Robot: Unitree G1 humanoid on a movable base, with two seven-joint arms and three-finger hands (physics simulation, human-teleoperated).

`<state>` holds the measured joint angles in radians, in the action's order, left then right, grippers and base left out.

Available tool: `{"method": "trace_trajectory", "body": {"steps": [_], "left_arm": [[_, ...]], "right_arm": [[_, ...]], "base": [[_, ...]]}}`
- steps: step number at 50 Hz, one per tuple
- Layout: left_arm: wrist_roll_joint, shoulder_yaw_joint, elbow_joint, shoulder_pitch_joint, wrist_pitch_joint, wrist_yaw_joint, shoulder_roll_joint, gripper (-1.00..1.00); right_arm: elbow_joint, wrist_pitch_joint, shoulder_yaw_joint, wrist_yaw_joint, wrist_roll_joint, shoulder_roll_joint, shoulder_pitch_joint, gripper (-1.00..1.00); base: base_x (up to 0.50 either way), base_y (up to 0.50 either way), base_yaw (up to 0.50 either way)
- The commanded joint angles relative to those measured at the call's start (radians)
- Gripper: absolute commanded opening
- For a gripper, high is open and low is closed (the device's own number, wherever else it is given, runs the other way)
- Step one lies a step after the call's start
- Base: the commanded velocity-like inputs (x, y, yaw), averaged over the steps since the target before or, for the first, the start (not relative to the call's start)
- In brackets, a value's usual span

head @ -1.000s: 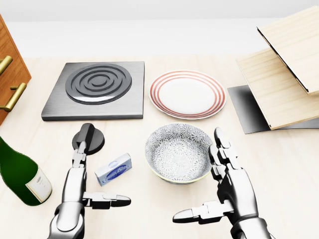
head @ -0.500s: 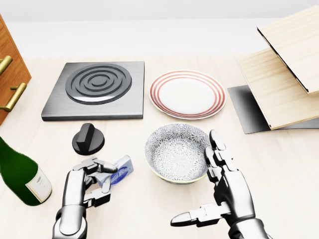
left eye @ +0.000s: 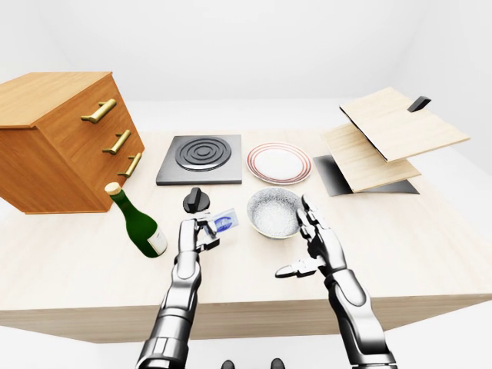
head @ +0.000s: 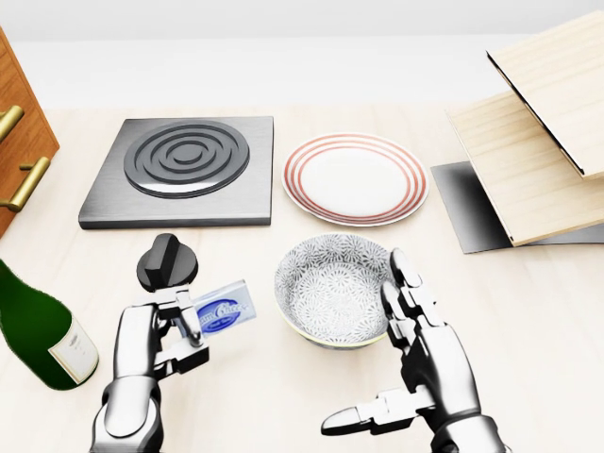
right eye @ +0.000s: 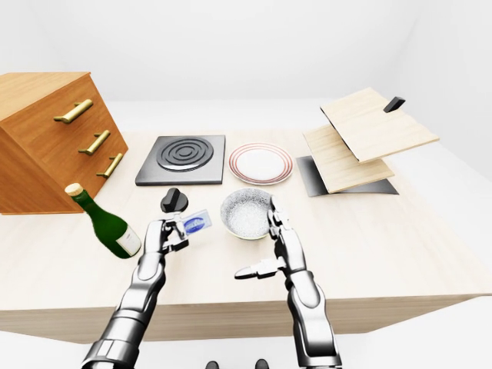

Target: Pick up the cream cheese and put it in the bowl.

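The left hand has its fingers clamped on the cream cheese, a small white and blue packet held tilted above the table, its free end pointing right toward the bowl. The packet is just left of the bowl's rim and apart from it. The bowl is a patterned grey-white one with a cream rim, standing near the middle of the table with nothing in it.

The right hand hangs just right of the bowl with its fingers spread apart, thumb pointing left, holding nothing.

A black knob sits on the table just beyond the left hand. Farther off lies a square grey hotplate with dark rings, and to its right a white plate with red rim stripes. A green wine bottle lies tilted at the near left. A wooden drawer cabinet with brass handles stands at the far left, and a slanted wooden rack on a dark base stands at the right.
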<state>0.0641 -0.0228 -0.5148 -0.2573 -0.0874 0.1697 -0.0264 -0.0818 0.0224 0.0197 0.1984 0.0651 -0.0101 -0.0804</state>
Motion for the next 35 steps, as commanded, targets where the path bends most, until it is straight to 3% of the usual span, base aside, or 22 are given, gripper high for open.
{"method": "trace_trajectory", "body": {"steps": [1, 6, 13, 17, 19, 26, 35], "left_arm": [[0.050, -0.016, 0.171, -0.044, 0.000, -0.012, -0.011, -1.00], [0.071, -0.018, 0.243, -0.120, 0.000, -0.012, -0.025, -1.00], [0.110, -0.013, 0.195, -0.205, 0.000, -0.012, -0.033, -1.00], [0.131, -0.010, 0.146, -0.256, 0.000, -0.010, -0.038, -1.00], [0.153, -0.001, 0.129, -0.277, 0.000, -0.015, -0.036, -1.00], [0.204, 0.012, 0.118, -0.314, 0.000, -0.042, -0.031, -1.00], [0.293, 0.046, 0.176, -0.319, 0.000, -0.104, -0.008, -1.00]], "right_arm": [[-0.007, -0.019, -0.029, -0.023, -0.007, -0.004, 0.016, 1.00], [-0.031, 0.013, -0.080, -0.031, 0.041, -0.015, 0.041, 1.00], [-0.066, 0.031, -0.119, -0.042, 0.072, -0.029, 0.052, 1.00], [-0.032, 0.014, -0.144, -0.045, 0.083, -0.040, 0.079, 1.00], [0.044, -0.022, -0.168, -0.062, 0.085, -0.053, 0.124, 1.00], [0.196, -0.072, -0.206, -0.088, 0.125, -0.096, 0.213, 1.00], [0.194, -0.063, -0.216, -0.095, 0.155, -0.116, 0.217, 1.00]], "base": [[0.00, 0.00, 0.00], [0.00, 0.00, 0.00], [0.00, 0.00, 0.00], [0.00, 0.00, 0.00], [0.00, 0.00, 0.00], [0.00, 0.00, 0.00], [0.00, 0.00, 0.00]]}}
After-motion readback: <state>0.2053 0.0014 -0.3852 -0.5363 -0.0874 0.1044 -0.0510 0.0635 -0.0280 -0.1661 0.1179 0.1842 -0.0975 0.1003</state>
